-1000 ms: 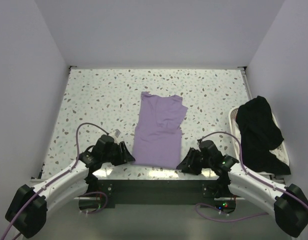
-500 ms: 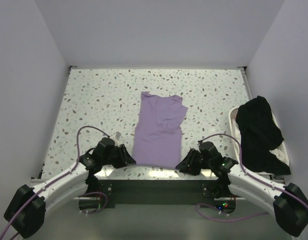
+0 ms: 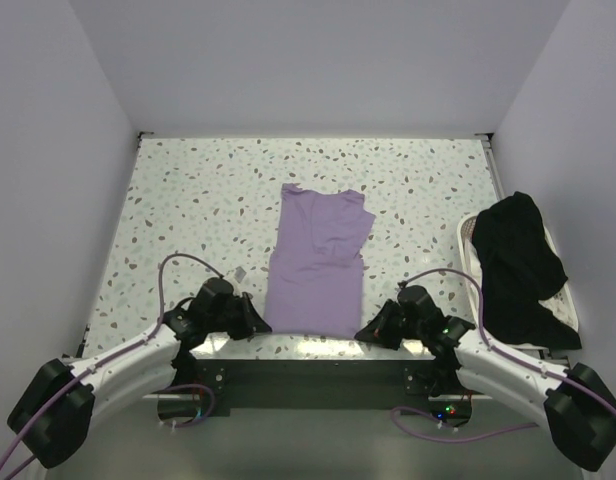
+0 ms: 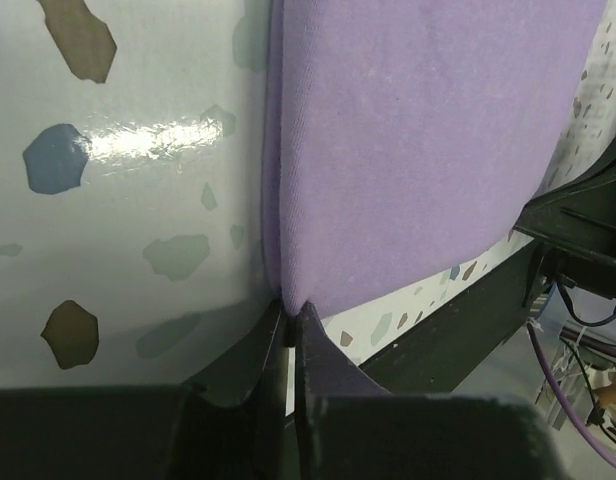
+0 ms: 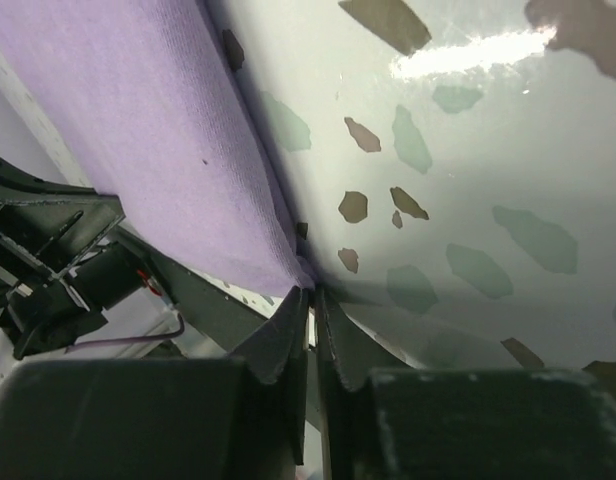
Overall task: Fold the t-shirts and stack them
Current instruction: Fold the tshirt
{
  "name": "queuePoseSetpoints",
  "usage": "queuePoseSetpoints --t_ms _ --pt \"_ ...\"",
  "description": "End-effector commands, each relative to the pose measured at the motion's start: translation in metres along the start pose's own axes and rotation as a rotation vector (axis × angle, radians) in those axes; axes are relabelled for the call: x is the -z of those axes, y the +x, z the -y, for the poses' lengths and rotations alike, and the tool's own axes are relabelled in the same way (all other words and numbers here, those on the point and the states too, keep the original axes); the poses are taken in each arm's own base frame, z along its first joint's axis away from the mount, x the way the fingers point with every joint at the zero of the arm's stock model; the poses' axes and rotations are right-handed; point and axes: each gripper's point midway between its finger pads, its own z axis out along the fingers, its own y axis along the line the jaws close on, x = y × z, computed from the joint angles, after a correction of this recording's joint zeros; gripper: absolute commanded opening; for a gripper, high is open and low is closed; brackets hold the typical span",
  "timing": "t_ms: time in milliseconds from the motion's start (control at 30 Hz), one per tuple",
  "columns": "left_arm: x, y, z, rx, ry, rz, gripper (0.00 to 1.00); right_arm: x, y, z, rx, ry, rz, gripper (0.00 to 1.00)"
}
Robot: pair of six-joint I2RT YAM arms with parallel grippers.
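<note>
Bright overhead light, white glare on glossy table (image 4: pixel 138 140).

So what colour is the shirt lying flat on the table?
The shirt is plain pale lavender; the top view shows it best.

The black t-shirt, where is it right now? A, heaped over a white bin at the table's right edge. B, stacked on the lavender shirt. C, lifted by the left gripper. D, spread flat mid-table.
A: the top view shows the black t-shirt heaped over the white bin at the right edge of the table, apart from the lavender t-shirt lying mid-table.
</note>
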Motion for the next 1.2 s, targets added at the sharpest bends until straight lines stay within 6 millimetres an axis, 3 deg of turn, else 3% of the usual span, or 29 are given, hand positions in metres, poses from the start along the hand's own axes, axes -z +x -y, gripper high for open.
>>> queuePoseSetpoints --t_ms 0,167,233,267,467,600,633,700,767,967,1067,1133,1167 --pt "-0.001 0.002 0.004 -0.025 0.013 -0.013 0.03 -0.002 -0.014 0.016 0.021 0.068 0.086 0.03" --pt "0.002 0.002 0.015 -0.06 0.045 -0.022 0.0 0.01 -0.02 -0.004 0.084 0.033 0.119 0.0" --pt "0.005 0.003 0.02 -0.08 0.05 -0.033 0.0 0.017 -0.019 -0.003 0.128 0.05 0.113 0.0" --pt "0.006 0.003 0.021 -0.084 0.048 -0.034 0.0 0.024 -0.02 -0.016 0.152 0.022 0.119 0.0" --pt "0.022 -0.002 0.047 -0.114 0.089 -0.017 0.0 0.058 -0.016 -0.035 0.303 -0.004 0.125 0.0" --pt "0.035 -0.03 0.079 -0.143 0.101 0.064 0.0 0.08 -0.032 -0.058 0.377 0.004 0.212 0.0" --pt "0.036 -0.036 0.083 -0.159 0.094 0.077 0.0 0.088 -0.039 -0.073 0.396 -0.009 0.249 0.0" --pt "0.037 -0.052 0.1 -0.188 0.09 0.108 0.0 0.088 -0.047 -0.08 0.427 0.024 0.268 0.0" --pt "0.036 -0.066 0.119 -0.209 0.109 0.13 0.0 0.093 -0.058 -0.099 0.46 0.015 0.308 0.0" --pt "0.032 -0.104 0.149 -0.23 0.097 0.201 0.0 0.101 -0.09 -0.145 0.534 0.054 0.413 0.0" --pt "0.034 -0.135 0.169 -0.228 0.115 0.257 0.0 0.101 -0.11 -0.169 0.553 0.072 0.464 0.0" --pt "0.035 -0.153 0.171 -0.203 0.121 0.279 0.0 0.104 -0.126 -0.188 0.553 0.072 0.496 0.0" --pt "0.033 -0.164 0.178 -0.199 0.143 0.288 0.0 0.097 -0.141 -0.186 0.545 0.111 0.501 0.0"
